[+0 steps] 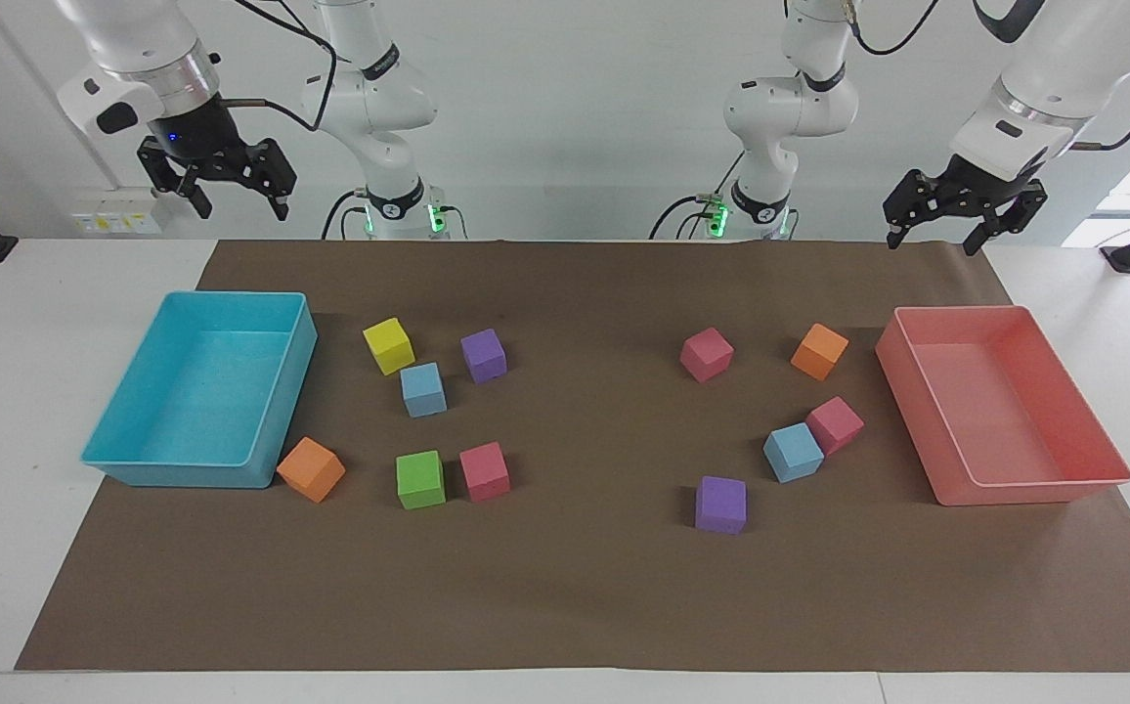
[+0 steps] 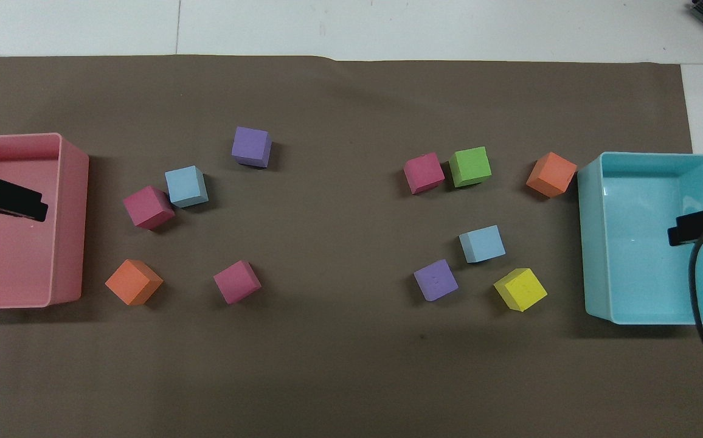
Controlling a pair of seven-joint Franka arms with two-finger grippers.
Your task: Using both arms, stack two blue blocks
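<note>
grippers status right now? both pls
Left gripper: open, holding nothing, raised above the pink tray.
Right gripper: open, holding nothing, raised above the turquoise tray.

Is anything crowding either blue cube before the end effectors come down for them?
Yes, one: the light blue foam cube at the left arm's end touches a pink foam cube. The other light blue foam cube stands apart from its neighbours. The left end effector and right end effector hang open.
</note>
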